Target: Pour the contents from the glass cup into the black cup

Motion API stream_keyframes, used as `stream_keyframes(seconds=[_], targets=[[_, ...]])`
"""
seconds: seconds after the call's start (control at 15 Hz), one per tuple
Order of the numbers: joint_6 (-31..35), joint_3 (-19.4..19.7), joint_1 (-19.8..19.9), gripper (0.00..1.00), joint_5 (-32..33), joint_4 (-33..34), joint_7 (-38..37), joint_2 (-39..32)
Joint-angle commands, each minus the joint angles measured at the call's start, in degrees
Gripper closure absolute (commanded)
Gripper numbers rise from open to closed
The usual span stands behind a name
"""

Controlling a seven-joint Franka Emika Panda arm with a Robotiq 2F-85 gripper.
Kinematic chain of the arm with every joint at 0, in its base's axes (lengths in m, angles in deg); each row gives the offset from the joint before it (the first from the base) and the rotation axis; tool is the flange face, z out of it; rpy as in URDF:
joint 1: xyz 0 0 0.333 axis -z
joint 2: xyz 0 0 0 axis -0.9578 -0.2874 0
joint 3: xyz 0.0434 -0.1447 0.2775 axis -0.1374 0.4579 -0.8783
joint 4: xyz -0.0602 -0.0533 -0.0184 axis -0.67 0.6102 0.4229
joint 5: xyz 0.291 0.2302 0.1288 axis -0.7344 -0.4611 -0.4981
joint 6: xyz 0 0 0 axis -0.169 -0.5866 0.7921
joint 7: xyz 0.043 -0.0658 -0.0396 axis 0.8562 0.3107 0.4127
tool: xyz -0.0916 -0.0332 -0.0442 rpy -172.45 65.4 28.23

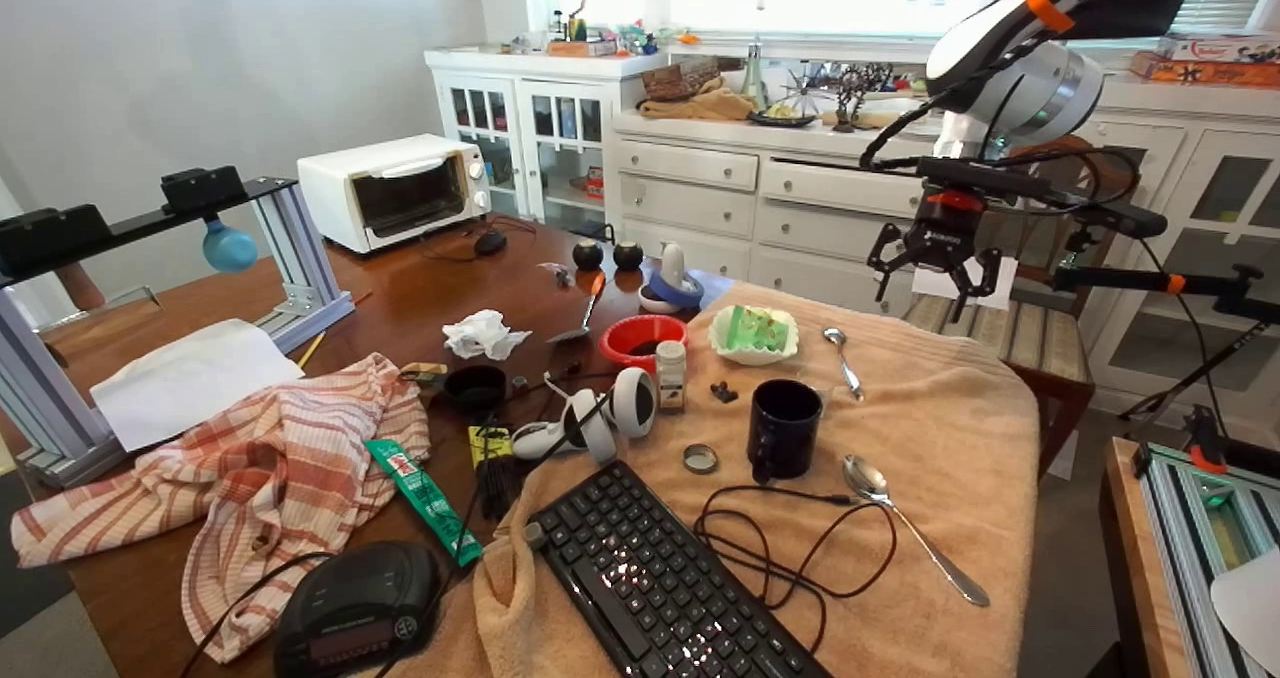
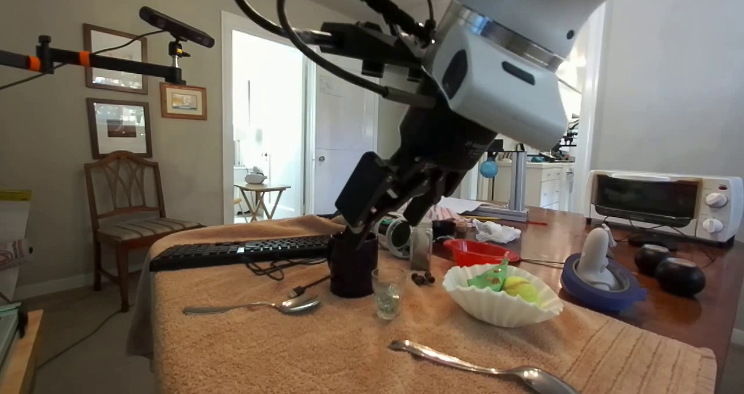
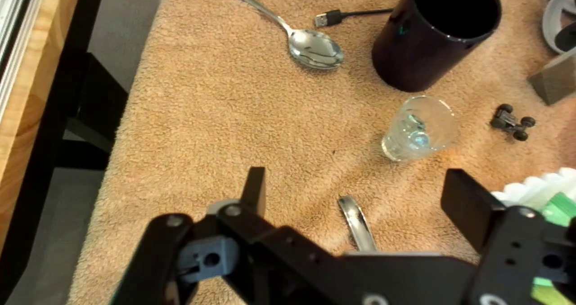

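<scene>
Pincer (image 3: 357, 186) raised, tilted down facing towel (image 3: 225, 116), jaws spread wide apart; arm (image 2: 505, 86) slanting downward.

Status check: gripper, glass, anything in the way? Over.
Gripper open, empty. Glass upright on towel, something clear inside. Black mug beside it may crowd the grasp; one spoon handle shows between jaws in wrist view.

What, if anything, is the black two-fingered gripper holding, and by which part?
Nothing is held: the gripper is open, the small clear drinking glass untouched.
</scene>
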Motion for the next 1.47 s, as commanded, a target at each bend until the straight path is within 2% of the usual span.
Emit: stream_keyframes(seconds=[0.0, 0.13, 0.27, 0.6, 0.8, 1.07, 1.4], targets=[[-1.32, -0.49, 0.67, 0.0, -9.49, 6.22, -0.45, -8.57], [-1.62, -0.57, 0.9, 0.0, -13.54, 9.33, -2.07, -13.0], [-1.81, -0.75, 0.64, 0.0, -14.72, 11.26, -3.77, -16.57], [-5.27, -1.34, 0.62, 0.0, -12.8, 14.77, -4.58, -22.91], [-7.42, -1.41, 0.55, 0.0, -12.23, 16.25, -3.85, -25.13], [-4.47, -1.8, 0.64, 0.0, -15.81, 17.67, -3.62, -27.62], [-5.63, -2.46, 0.55, 0.0, -15.8, 18.37, -2.77, -28.89]])
